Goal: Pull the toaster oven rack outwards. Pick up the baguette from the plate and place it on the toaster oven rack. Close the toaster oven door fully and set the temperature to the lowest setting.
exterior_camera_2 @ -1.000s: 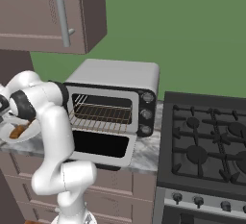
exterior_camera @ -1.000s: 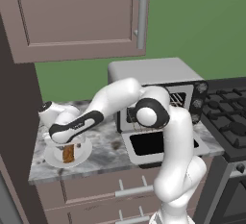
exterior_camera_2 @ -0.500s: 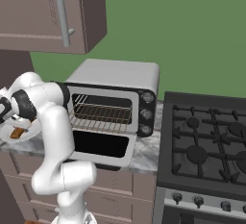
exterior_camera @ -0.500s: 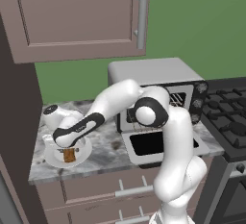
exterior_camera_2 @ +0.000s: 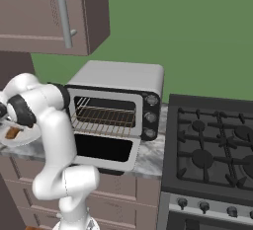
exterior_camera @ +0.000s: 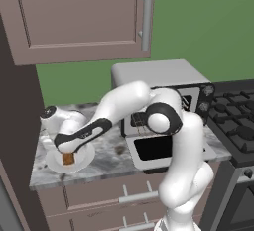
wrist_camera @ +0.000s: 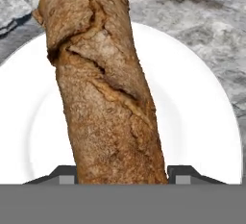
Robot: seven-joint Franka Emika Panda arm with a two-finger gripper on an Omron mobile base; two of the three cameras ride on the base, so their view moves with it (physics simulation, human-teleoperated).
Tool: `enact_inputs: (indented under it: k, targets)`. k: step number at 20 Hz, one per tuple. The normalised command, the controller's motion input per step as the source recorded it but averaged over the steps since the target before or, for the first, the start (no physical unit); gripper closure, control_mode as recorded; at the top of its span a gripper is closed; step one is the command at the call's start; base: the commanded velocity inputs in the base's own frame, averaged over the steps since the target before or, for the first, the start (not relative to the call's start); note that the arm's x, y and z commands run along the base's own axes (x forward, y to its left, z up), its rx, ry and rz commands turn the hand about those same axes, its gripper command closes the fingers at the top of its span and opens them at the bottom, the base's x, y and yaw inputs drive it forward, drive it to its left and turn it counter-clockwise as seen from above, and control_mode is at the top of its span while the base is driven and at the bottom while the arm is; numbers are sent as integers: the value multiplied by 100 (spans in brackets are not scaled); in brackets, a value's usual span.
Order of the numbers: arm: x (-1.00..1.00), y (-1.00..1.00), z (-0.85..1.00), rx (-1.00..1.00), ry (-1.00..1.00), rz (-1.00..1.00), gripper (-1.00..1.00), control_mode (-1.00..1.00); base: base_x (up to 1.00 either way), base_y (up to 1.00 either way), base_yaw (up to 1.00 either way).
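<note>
My gripper [wrist_camera: 120, 172] is reaching straight down over the baguette [wrist_camera: 103, 83], one dark fingertip [wrist_camera: 65, 174] sitting on each side of the loaf's near end. The tips are flanking the crust closely and pressing on it. The baguette is held just above the plate [wrist_camera: 202, 122], its far end showing past the rim in the hand view. In the left base view, the plate [exterior_camera: 82, 159] is sitting near the left end of the marbled counter [exterior_camera: 106, 158], close to the front edge, with my gripper [exterior_camera: 68, 151] hanging right above it. Farther right along the counter, the toaster oven [exterior_camera_2: 118, 83] is standing with the toaster oven door [exterior_camera_2: 106, 150] hanging open toward the front edge. The toaster oven rack [exterior_camera_2: 104, 118] is showing in the open cavity. A black stove [exterior_camera_2: 212, 150] is standing just beside the counter's right end.
</note>
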Motion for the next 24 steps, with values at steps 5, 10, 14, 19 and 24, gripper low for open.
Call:
enact_inputs:
  k: [5, 10, 14, 19, 24]
  targets:
    - [-33, -28, 100, 0, -15, 0, 100, -100, 0, 0, 0]
    - [-17, -47, 100, 1, 0, -7, 100, -100, 0, 0, 0]
    - [-16, -46, 100, 2, 0, -10, 100, -100, 0, 0, 0]
    - [-16, -59, 93, 5, 0, -16, 100, -100, 0, 0, 0]
    - [-26, -66, 52, 1, 0, -27, 100, -100, 0, 0, 0]
